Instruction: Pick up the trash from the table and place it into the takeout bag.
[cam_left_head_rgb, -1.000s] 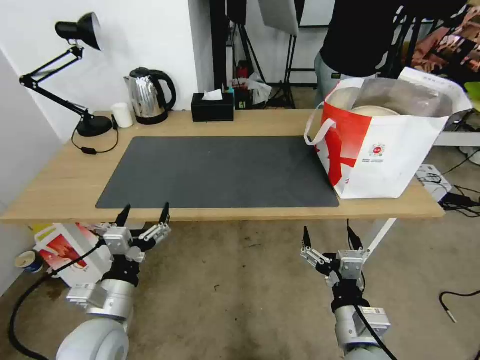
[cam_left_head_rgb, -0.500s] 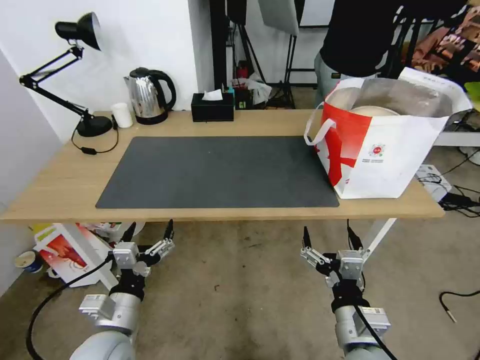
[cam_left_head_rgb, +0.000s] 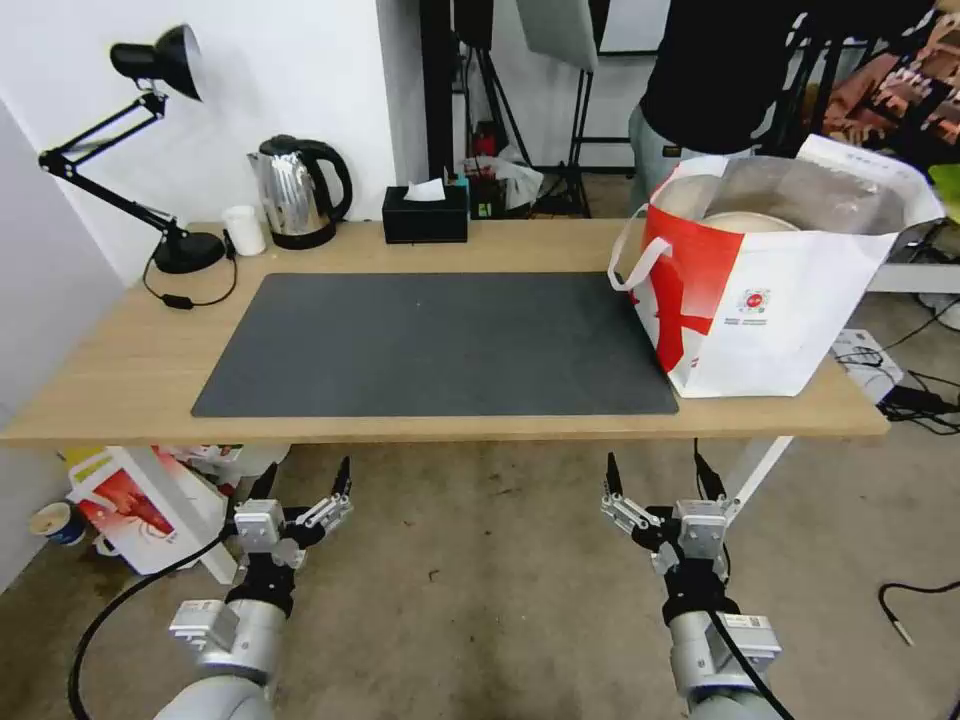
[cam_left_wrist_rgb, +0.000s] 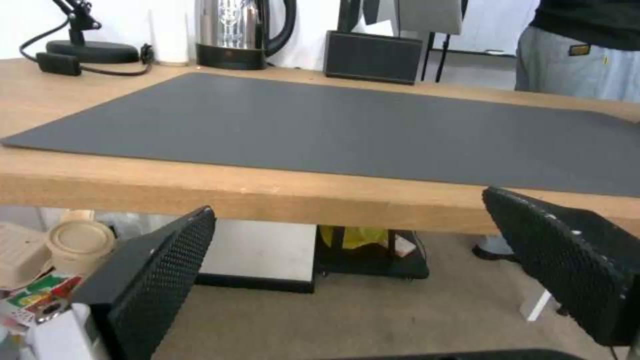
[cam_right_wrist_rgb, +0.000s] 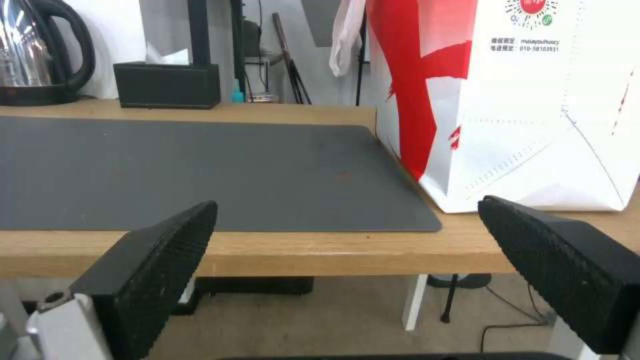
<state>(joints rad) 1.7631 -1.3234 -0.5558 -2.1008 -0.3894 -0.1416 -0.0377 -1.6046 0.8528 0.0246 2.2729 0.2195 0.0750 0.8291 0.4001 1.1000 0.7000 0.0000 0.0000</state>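
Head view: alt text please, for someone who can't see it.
A takeout bag stands on the right end of a wooden table beside a grey mat, with a beige bowl inside it. Left gripper and right gripper hang open below the table's front edge, holding nothing. A lamp, kettle and tissue box line the far edge.

A white wall (cam_left_head_rgb: 300, 70) is running behind the far left of the scene, with a black articulated desk lamp (cam_left_head_rgb: 150, 60) leaning out in front of it. Beside the lamp a steel electric kettle (cam_left_head_rgb: 298, 190) is standing, and a black tissue box (cam_left_head_rgb: 425, 213) is sitting further along. Below, a worn grey concrete floor (cam_left_head_rgb: 480, 600) is stretching out, with black cables (cam_left_head_rgb: 915, 395) trailing across it at the right. Dark tripod stands (cam_left_head_rgb: 580, 130) are rising in the room beyond.
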